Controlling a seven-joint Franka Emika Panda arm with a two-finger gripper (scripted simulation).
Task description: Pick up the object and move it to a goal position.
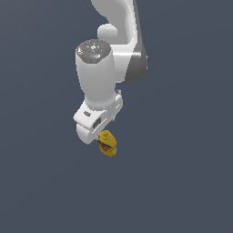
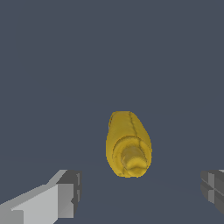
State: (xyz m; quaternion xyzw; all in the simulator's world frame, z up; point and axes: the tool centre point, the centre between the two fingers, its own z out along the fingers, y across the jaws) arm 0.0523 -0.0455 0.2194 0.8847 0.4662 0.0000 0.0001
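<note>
The mustard bottle (image 1: 108, 144) stands upright against the plain grey background (image 1: 182, 182), cap end turned toward the wrist camera, its blue-and-red label showing in the exterior view. It sits just below the arm's hand in that view, slightly toward the exterior view's right of it. In the wrist view the bottle (image 2: 128, 144) appears between the two fingers (image 2: 65, 192) but farther off than their tips — the tool (image 2: 140, 192) stands wide, holding nothing, with clear gaps on both sides of the bottle.

The risk from here seems to lie in the bottle's pose. A rounded body standing upright is likely to tip if one finger meets it before the other, and the bottle looks a little skewed against the line of the fingers, so an uneven close could spin it out. Descending too short may pinch only the cap — the bottle could then squirt free. No goal marker is visible.
</note>
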